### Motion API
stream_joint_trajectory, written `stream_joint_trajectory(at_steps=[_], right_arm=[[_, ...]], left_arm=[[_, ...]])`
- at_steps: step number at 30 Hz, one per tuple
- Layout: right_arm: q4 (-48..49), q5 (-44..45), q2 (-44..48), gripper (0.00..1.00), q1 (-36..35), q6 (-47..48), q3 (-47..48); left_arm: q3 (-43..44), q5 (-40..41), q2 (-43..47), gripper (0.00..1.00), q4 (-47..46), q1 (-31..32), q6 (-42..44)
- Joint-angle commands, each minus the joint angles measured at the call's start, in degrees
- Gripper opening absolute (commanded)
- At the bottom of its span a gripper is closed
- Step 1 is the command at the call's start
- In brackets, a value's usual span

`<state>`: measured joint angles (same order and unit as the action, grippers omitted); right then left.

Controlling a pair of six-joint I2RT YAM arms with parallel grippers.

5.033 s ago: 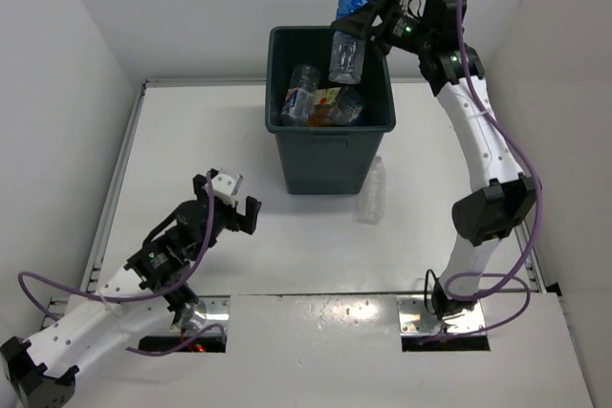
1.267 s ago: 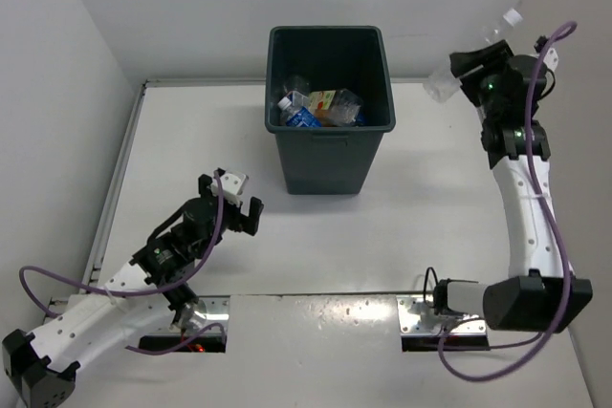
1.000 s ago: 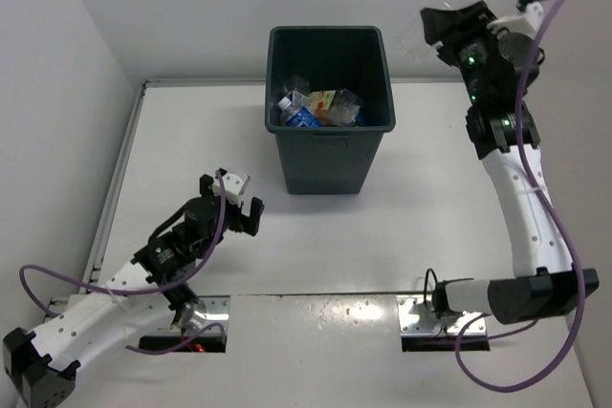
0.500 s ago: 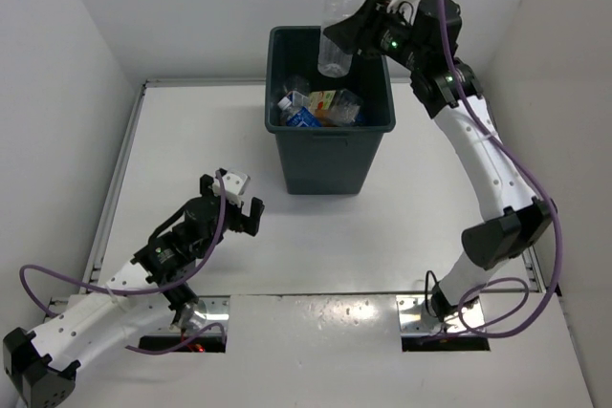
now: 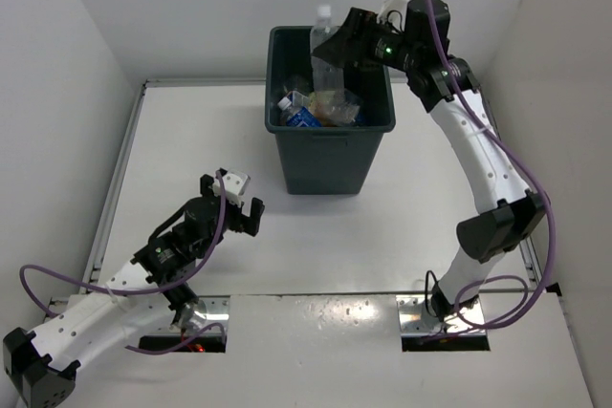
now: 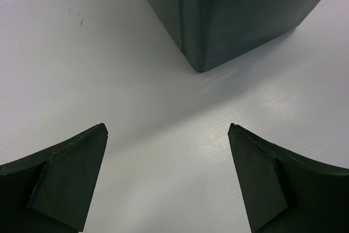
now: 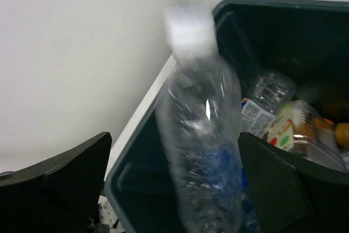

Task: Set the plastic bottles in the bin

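The dark grey-green bin (image 5: pixel 321 161) stands at the back middle of the table. Over its open top my right gripper (image 5: pixel 346 42) is open. A clear plastic bottle (image 5: pixel 325 56) with a white cap hangs upright and motion-blurred between the spread fingers, its lower end inside the bin's mouth (image 7: pixel 262 4). In the right wrist view this bottle (image 7: pixel 202 151) fills only part of the gap of the right gripper (image 7: pixel 173 135). Inside the bin lie a blue-labelled bottle (image 7: pixel 255 116), a fruit-print one (image 7: pixel 286 127) and a plain clear one (image 7: pixel 270 85). My left gripper (image 5: pixel 232 202) is open and empty, low over the table.
The left wrist view shows a lower corner of the bin (image 6: pixel 234 9) ahead of the open left gripper (image 6: pixel 168 178), with white tabletop (image 6: pixel 109 69) between. White walls enclose the table at back and sides.
My right arm swung left from the right wall to above the bin, carrying the clear bottle. Its jaws have opened and the bottle has dropped lower into the bin's mouth. The left arm is still.
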<state>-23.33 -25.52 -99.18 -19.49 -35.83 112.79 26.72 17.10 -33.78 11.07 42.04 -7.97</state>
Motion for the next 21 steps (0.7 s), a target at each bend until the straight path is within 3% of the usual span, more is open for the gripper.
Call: stream_joint_trajectory(at_steps=[1,12,15,20,21], right_arm=[[-1.36,0.47,1.44,1.00,2.51,0.24,2.70],[-3.21,2.23,10.22,1.00,22.02,0.24,0.76],[-3.74,-1.37,12.08,1.00,29.31,0.24,0.23],[-6.28,-6.64,16.29,1.00,34.34,-0.28,-8.53],[-6.29,-6.65,18.38,1.00,34.34,-0.90,-13.95]], left_arm=[[-0.35,-0.40,0.12,1.00,-1.75,0.59,0.32],[-0.35,-0.93,0.12,1.00,-1.75,0.59,0.32],[-0.35,-0.93,0.12,1.00,-1.75,0.59,0.32],[-0.35,-1.46,-0.41,1.00,-2.28,0.59,0.32],[-0.35,-1.46,-0.41,1.00,-2.28,0.59,0.32]])
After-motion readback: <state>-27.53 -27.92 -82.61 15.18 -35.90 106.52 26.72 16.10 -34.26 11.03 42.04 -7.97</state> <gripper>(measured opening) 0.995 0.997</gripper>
